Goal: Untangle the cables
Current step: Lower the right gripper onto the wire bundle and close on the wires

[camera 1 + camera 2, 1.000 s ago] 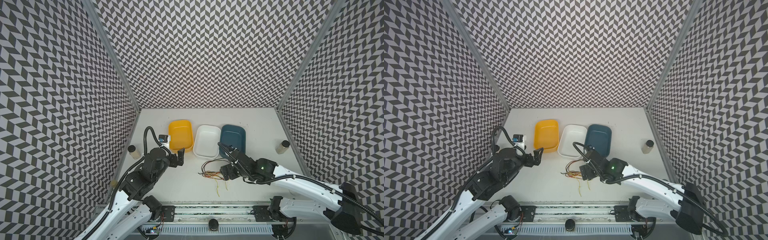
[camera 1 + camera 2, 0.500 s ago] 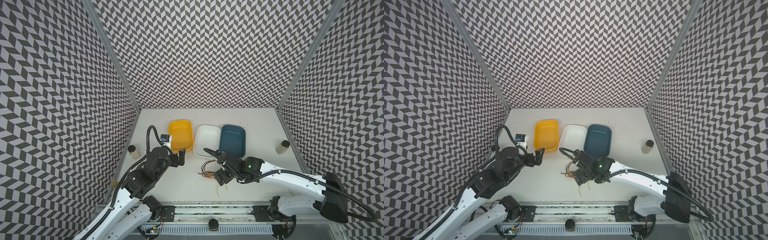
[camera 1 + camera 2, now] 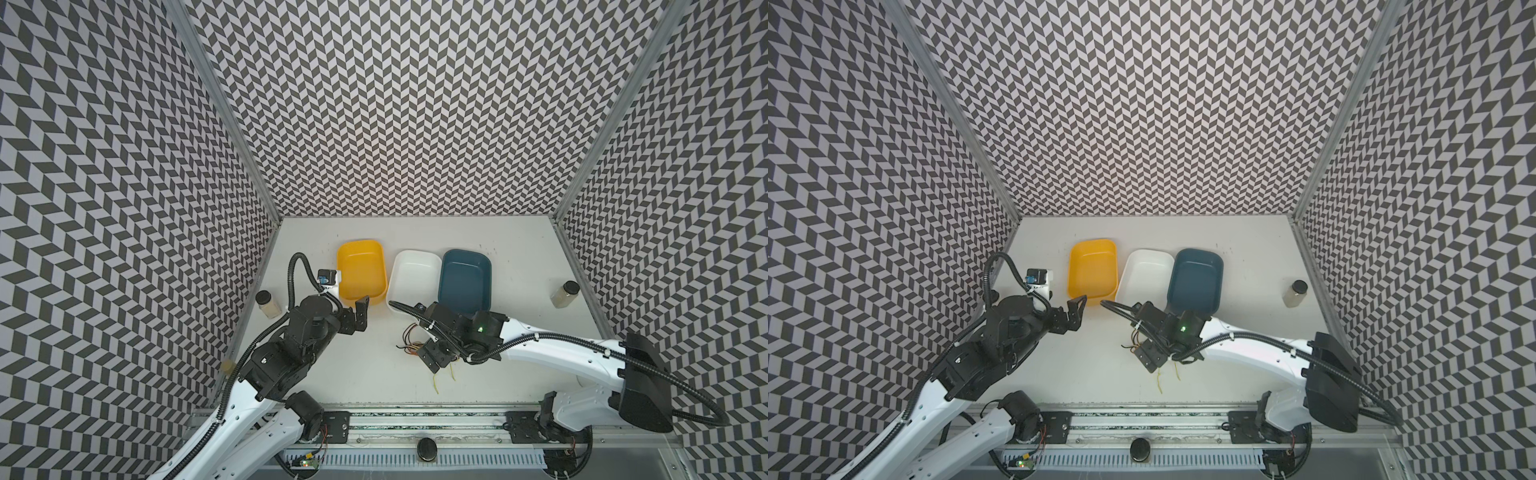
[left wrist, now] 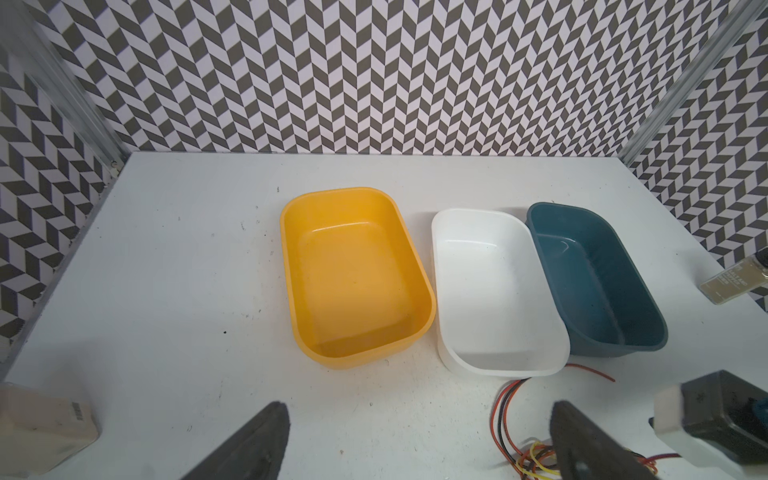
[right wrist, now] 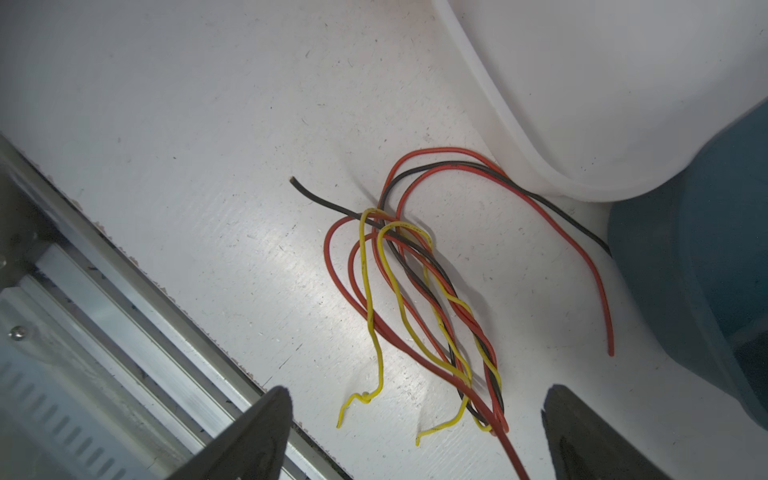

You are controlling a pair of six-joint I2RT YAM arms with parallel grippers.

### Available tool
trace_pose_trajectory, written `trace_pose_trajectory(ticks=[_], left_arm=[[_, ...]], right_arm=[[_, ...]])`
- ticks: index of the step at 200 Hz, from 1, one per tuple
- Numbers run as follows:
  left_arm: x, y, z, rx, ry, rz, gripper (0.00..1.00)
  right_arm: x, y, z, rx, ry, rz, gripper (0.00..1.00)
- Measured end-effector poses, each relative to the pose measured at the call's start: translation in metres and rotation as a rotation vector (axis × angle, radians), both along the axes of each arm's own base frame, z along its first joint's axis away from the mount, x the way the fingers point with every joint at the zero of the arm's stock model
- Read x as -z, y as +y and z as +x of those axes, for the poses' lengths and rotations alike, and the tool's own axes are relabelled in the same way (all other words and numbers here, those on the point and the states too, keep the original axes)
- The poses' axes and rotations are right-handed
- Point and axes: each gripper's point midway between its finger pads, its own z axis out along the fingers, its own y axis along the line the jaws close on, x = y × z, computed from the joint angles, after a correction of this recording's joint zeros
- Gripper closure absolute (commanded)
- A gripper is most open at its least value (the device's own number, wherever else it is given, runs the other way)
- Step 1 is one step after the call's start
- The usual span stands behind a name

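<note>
1. Black-fingered left gripper [image 3: 357, 311] hangs low over the table [image 3: 374, 374] just in front of the yellow tub [image 3: 360, 270]. Its arm stretches forward from the near left corner. The fingers are spread wide and grasp nothing.
2. The right arm reaches in from the near right with its wrist bent down. The right gripper [image 3: 432, 359] points at the table over the near side of the cables [image 3: 409, 337]. In its wrist view the fingers [image 5: 253, 432] stand released and far apart, and the bundle lies between and beyond them. One red strand runs off the frame edge between them, clamped by neither.
3. The cables lie on the table in a loose red, black and yellow tangle just in front of the white tub [image 3: 415, 278]. A black strand follows that tub's base to the blue tub [image 3: 465, 278]. The yellow ends point toward the front rail [image 5: 124, 332].
4. Compared with a second ago, the right arm has swung left, its elbow nearer the middle. Its gripper has shifted left and toward the rail. The left arm has barely moved. Cables and tubs lie as they did.
5. The tubs stand in a row: yellow, white and blue touching. Only bare floors show inside them. One jar [image 3: 268, 304] stands by the left wall and a second jar [image 3: 565, 293] by the right, both with pale contents.
</note>
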Motion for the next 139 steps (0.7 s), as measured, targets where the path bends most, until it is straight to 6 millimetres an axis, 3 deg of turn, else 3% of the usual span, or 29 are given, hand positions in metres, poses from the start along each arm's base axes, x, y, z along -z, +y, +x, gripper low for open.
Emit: trace_pose_trajectory(ticks=[49, 139], left_arm=[[-0.004, 0.004, -0.001, -0.014, -0.018, -0.005, 0.01], [-0.006, 0.006, -0.002, -0.025, -0.026, -0.006, 0.01]], right_arm=[[0.001, 0.007, 0.004, -0.038, -0.018, -0.012, 0.05], [0.041, 0.016, 0.009, -0.051, 0.021, -0.093, 0.06]])
